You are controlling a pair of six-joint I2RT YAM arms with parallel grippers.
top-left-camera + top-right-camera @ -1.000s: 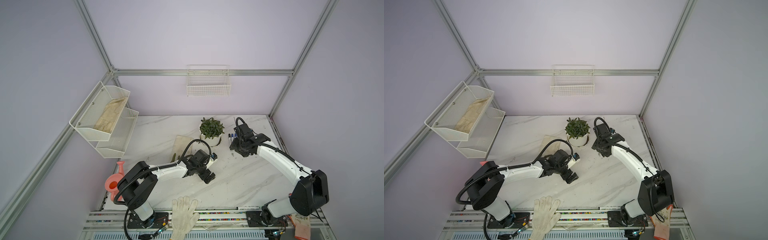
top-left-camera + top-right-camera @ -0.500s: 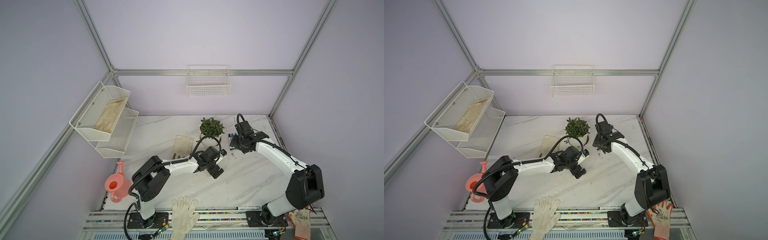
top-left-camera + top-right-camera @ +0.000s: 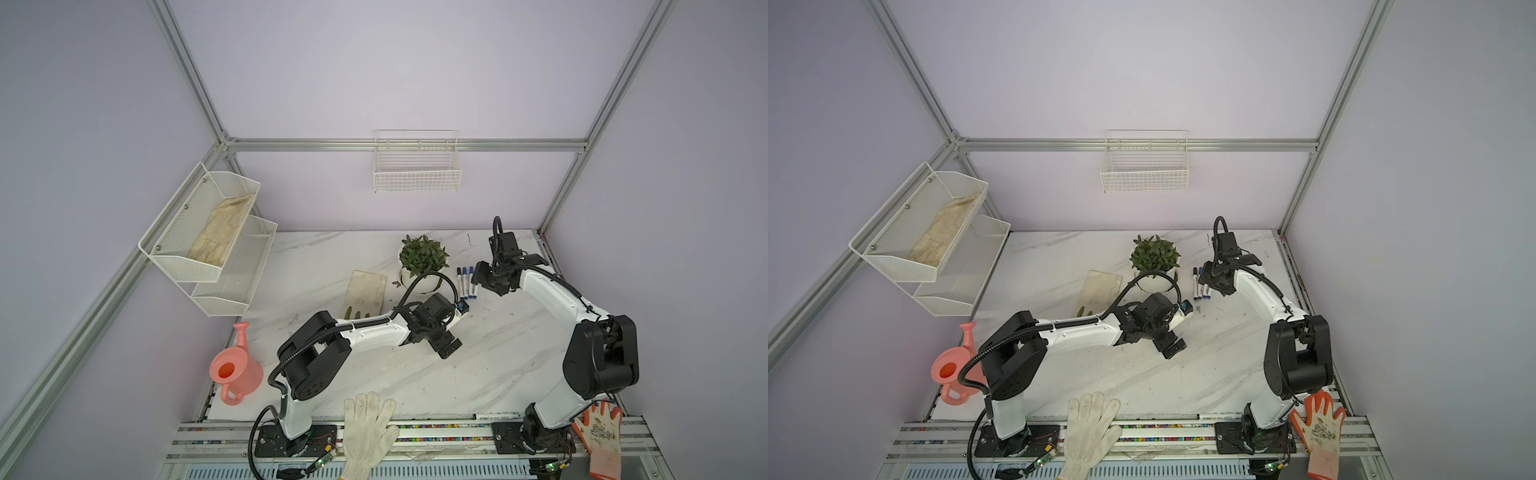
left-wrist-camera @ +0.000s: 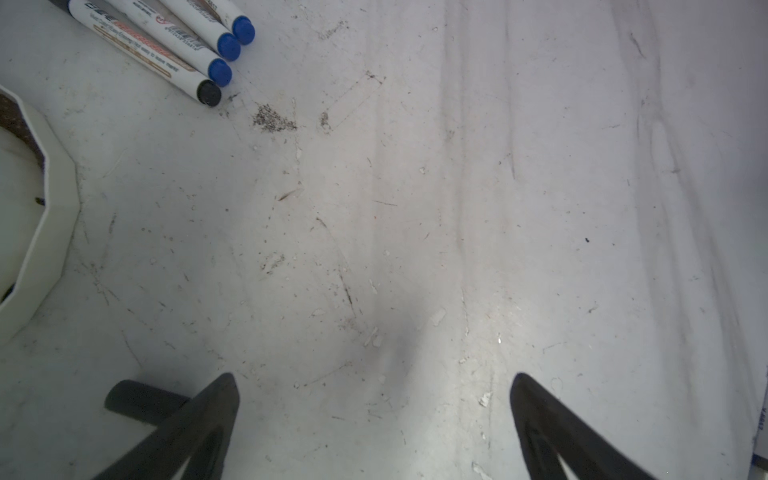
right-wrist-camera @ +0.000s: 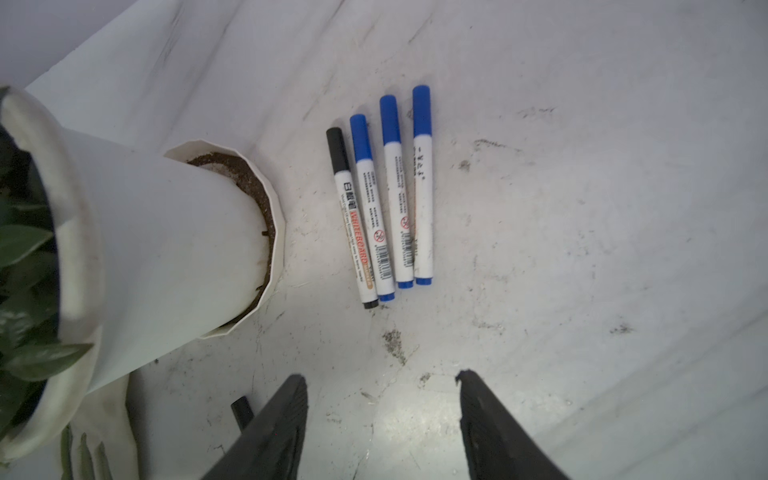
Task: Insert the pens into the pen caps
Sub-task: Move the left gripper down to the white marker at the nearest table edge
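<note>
Left hand (image 4: 374, 376) splayed, pens (image 4: 137, 45) cropped, caps (image 5: 359, 137) in right wrist view

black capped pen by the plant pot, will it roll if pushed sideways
Probably rolls: the black-capped pen is a round slim barrel lying flat on the smooth table. Likely stiff and light, being thin hard plastic. Pushed toward the blue-capped pens alongside, it would likely shove them too.
</note>
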